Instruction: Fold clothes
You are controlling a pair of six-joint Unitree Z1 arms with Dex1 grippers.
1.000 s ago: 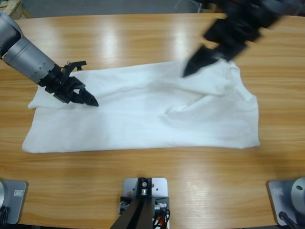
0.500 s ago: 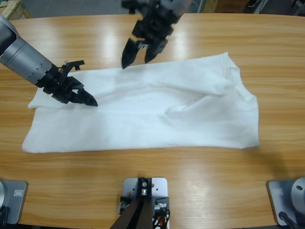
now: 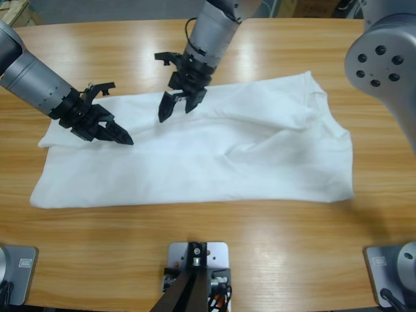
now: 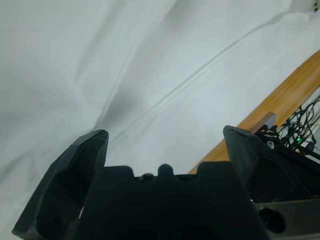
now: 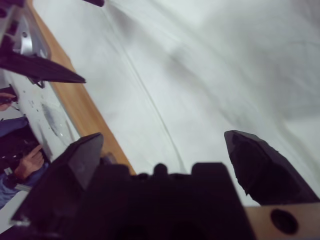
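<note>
I see the T-shirt (image 3: 214,149) spread flat across the table (image 3: 260,247). Left gripper (image 3: 123,138), middle left, jaws apart in its wrist view. Right gripper (image 3: 174,108), upper centre, jaws apart over the cloth.

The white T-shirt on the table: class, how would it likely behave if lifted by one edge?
The white T-shirt would probably droop limply, since it lies creased and rumpled. It looks thin, so likely light. On the smooth wooden table it may slide when pushed.
</note>
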